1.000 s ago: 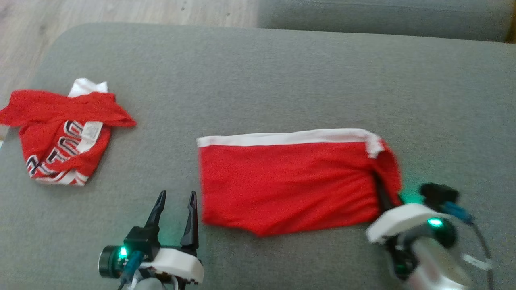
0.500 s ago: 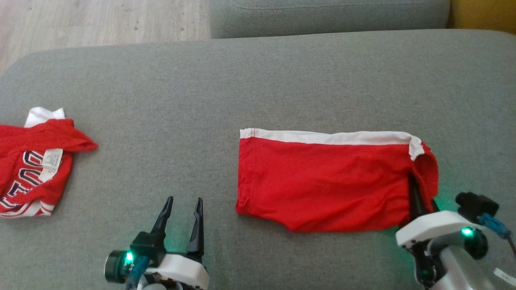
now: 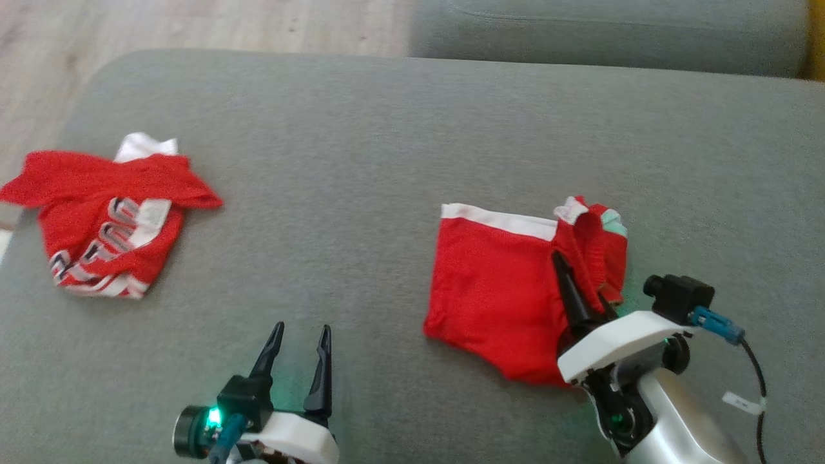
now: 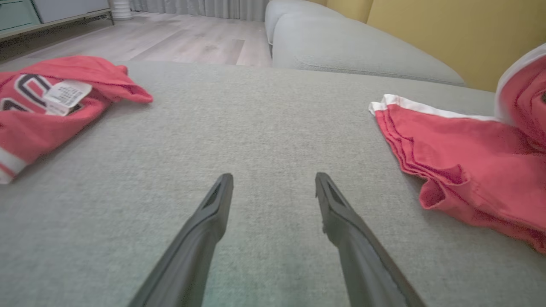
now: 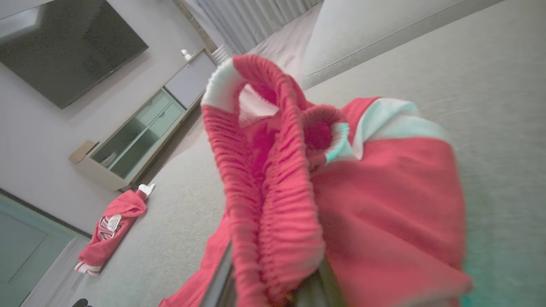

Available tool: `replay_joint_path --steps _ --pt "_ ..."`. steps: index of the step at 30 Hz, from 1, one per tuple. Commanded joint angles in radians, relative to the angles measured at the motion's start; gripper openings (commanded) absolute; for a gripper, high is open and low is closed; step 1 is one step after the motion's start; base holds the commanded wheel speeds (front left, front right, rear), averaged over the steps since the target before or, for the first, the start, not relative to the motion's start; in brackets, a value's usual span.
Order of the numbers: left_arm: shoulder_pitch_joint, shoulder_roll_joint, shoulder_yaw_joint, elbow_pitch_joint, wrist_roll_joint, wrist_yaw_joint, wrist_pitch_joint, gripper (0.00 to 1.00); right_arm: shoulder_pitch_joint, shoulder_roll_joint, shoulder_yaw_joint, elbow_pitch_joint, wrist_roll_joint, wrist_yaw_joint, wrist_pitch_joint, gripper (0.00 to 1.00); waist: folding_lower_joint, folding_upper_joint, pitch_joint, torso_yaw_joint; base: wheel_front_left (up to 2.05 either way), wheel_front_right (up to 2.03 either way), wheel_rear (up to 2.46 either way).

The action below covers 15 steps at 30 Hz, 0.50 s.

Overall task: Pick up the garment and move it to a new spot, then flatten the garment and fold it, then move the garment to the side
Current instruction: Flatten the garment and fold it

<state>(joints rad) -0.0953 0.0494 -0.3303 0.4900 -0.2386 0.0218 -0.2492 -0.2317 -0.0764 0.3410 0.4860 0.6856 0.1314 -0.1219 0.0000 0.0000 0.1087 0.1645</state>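
Observation:
The garment (image 3: 490,290) is a pair of red shorts with white trim, lying on the grey cushion (image 3: 387,129) right of centre. My right gripper (image 3: 567,270) is shut on its right end, the ribbed waistband. That end is raised and doubled back over the flat part. In the right wrist view the bunched waistband (image 5: 273,204) drapes over my fingers (image 5: 224,277). My left gripper (image 3: 301,328) stands open at the lower left, with nothing but bare cushion between its fingers (image 4: 274,179). The garment's left edge (image 4: 426,145) lies to its right, apart from it.
A second red garment with lettering and a white label (image 3: 103,219) lies crumpled near the cushion's left edge. Another grey cushion (image 3: 606,32) sits behind. Wood floor (image 3: 193,26) lies beyond the far left edge.
The head camera has swung. My right gripper has lifted the garment's right end and carried it left over the rest, so the garment looks shorter. The left gripper stays open in place.

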Motion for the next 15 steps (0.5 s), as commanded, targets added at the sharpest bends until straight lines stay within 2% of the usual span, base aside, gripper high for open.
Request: replay_joint_path --steps 1,6,7,8,9,15 --pt "-0.013 0.001 0.020 -0.021 -0.013 0.004 -0.013 1.00 -0.039 0.011 0.027 -0.037 0.002 -0.001 0.002 0.00 0.0000 0.0000 -0.001 0.050 0.00 0.00 0.00" --pt "-0.002 0.001 0.015 -0.018 -0.018 0.006 -0.013 1.00 -0.052 0.018 0.042 -0.003 -0.034 -0.001 0.019 0.00 0.0000 0.0000 -0.003 0.125 0.00 0.00 0.00" --pt "0.001 0.001 0.015 -0.016 -0.017 0.006 -0.013 1.00 -0.055 0.019 0.041 0.010 -0.047 -0.001 0.020 0.22 0.0000 0.0000 -0.003 0.136 0.00 0.00 0.00" --pt "0.004 0.001 0.016 -0.015 -0.016 0.006 -0.013 1.00 -0.059 0.020 0.044 0.019 -0.057 -0.001 0.019 0.68 0.0000 0.0000 -0.004 0.145 0.00 0.00 0.00" --pt "0.007 0.001 0.018 -0.015 -0.015 0.006 -0.013 1.00 -0.063 0.022 0.051 0.023 -0.061 -0.001 0.014 1.00 0.0000 0.0000 -0.003 0.152 0.00 0.00 0.00" --pt "0.016 0.001 0.036 -0.021 -0.008 0.006 -0.013 1.00 -0.070 0.025 0.111 0.019 -0.077 -0.001 -0.029 1.00 0.0000 0.0000 -0.009 0.145 0.00 0.00 0.00"
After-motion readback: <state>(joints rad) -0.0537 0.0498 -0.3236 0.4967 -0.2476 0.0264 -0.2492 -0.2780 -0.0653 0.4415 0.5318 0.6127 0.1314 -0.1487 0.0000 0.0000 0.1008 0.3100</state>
